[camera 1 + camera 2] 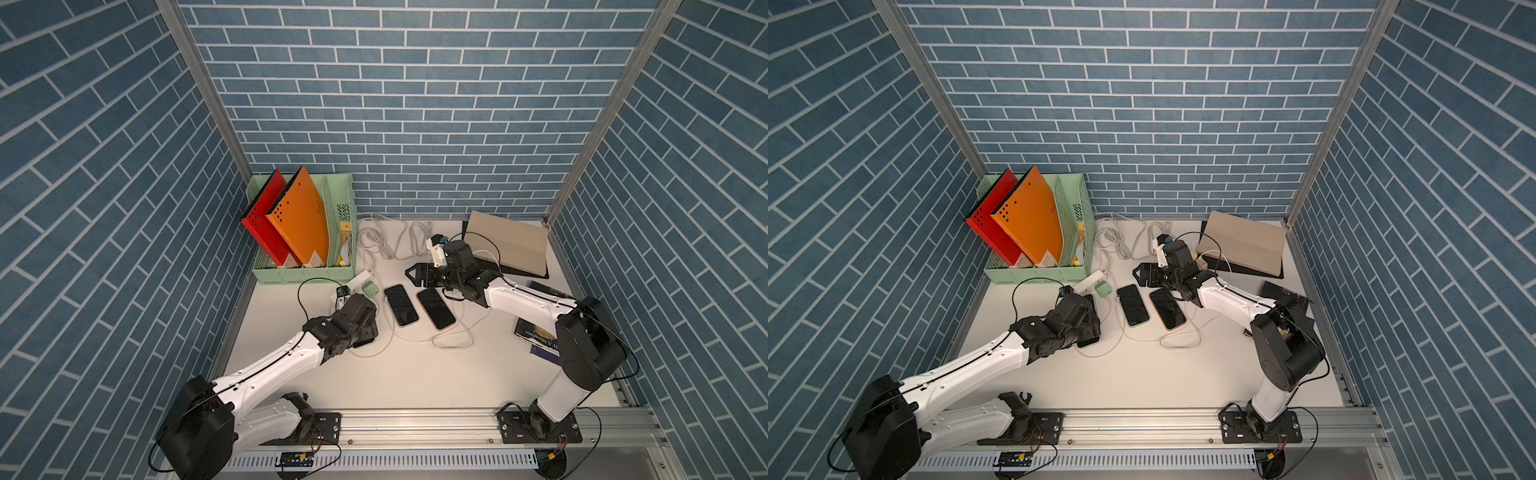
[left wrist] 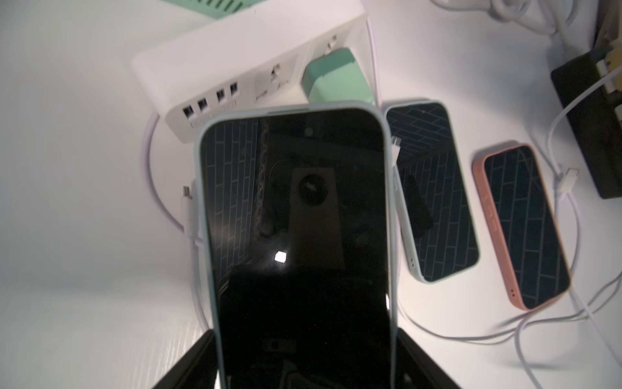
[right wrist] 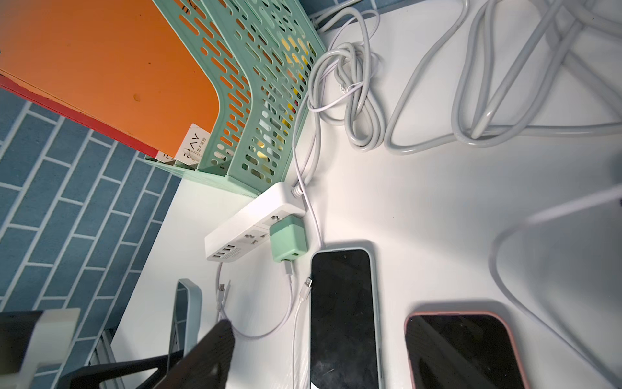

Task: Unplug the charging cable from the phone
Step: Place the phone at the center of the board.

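Both top views are filled by a white table [image 1: 415,374], and the white power strip [image 1: 359,279] near its back left is taken as the reference. Just left of the strip, a mint file rack [image 1: 303,274] is seen, with a red folder [image 1: 262,224] and an orange folder [image 1: 299,216] leaned in it.

Directly in front of the strip, a phone [image 2: 292,219] in a pale blue case is clamped at its lower end by the left gripper [image 2: 304,340]. It is tilted up, with its dark screen facing upward and its top end pointed at the strip. Its port is hidden between the fingers [image 2: 188,363]. A white charging cable [image 2: 189,215] is laid on the table along the phone's edge, and its plug is seen bare, in no socket.

A mint charger [image 1: 368,289] is plugged into the strip's right end. Right of the strip, a second phone [image 1: 401,305] in a pale blue case and then a third phone [image 1: 436,308] in a pink case are laid flat, screens up, side by side. Further right of the strip and level with it, the right gripper [image 1: 413,275] is held with its jaws apart and nothing between them.
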Controlling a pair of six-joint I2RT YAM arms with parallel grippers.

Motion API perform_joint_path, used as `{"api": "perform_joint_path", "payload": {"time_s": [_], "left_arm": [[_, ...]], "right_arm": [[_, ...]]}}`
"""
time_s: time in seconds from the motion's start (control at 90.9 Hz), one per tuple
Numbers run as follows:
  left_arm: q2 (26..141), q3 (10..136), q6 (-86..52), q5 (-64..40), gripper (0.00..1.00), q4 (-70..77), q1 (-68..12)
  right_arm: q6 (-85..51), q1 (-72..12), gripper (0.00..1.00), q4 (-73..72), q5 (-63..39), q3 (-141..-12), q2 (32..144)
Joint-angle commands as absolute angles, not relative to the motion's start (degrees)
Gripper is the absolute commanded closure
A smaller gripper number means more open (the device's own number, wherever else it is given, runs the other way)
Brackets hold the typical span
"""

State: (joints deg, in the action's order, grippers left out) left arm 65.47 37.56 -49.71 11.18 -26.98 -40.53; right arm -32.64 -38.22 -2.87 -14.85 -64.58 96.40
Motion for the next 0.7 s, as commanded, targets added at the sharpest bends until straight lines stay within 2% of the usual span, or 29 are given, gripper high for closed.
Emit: {"api": "perform_joint_path", "payload": {"time_s": [0.0, 0.341, 0.616, 0.693], "left_arm": [[66.1, 36.21, -53.37, 10.98, 1.0, -26.89, -42.86], [69.54, 31.24, -56.05, 8.54, 0.99, -23.78, -45.44], [73.74, 30.63, -55.51, 7.36, 0.88, -21.45, -45.44], [73.5, 30.67, -55.48, 7.63, 0.81, -21.61, -45.44]], "right_arm": [[-31.02, -37.68, 0.17, -1.49, -13.39, -66.29, 94.9], [-30.76, -36.54, 0.17, -1.45, -12.75, -65.74, 93.96], [-30.71, -35.95, 0.16, -1.85, -12.83, -64.84, 93.69], [-30.72, -35.76, 0.16, -1.91, -12.83, -64.41, 93.53]]}}
